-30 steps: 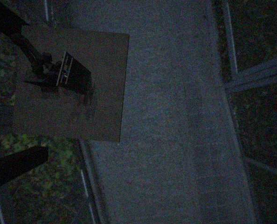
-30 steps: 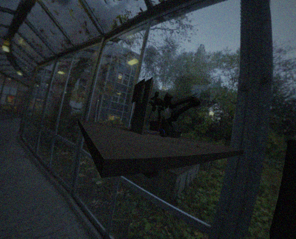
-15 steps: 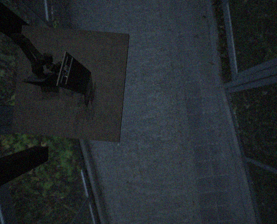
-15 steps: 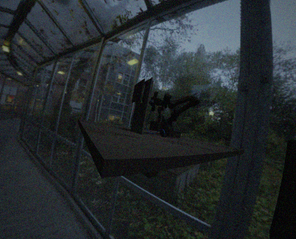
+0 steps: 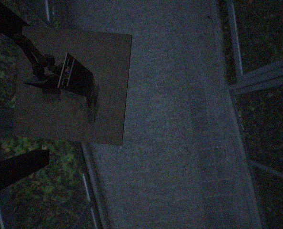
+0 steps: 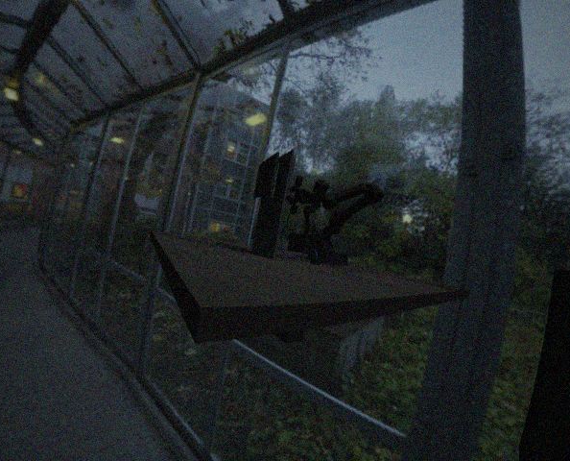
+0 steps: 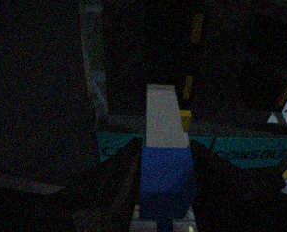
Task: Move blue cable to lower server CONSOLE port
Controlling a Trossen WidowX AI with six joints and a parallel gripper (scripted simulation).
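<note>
And here we are at the gripper (image 5: 53, 69) (image 6: 296, 190) (image 7: 164, 147), its fingers clamped on the blue body of the plug (image 7: 167, 169), one dark finger to the left and one to the right! The plug's pale nose reaches out beyond the fingertips, plainly on show in the wrist view, and just to its right sits a small yellow piece (image 7: 186, 119). Behind them runs a teal strip (image 7: 259, 151), with CONSOLE readable on the right, while the lettering on the left is mostly hidden by the finger. Which server that strip belongs to, I cannot tell in this gloom. Down at the bottom of the wrist view, a short run of blue cable (image 7: 164, 225) trails from the back of the plug. Moving outward, the arm (image 5: 28, 47) (image 6: 354, 197) comes in from the far left in the top view, bent towards the upright dark rack (image 5: 81, 78) (image 6: 267, 223), with the gripper up close at its front. The rack stands on the brown table (image 5: 107, 98) (image 6: 300, 287), over on the left of the scene from above, and beyond the table's right edge stretches a grey walkway (image 5: 166, 110) (image 6: 42, 337), with greenery (image 5: 264, 123) (image 6: 399, 208) outside the glass
</note>
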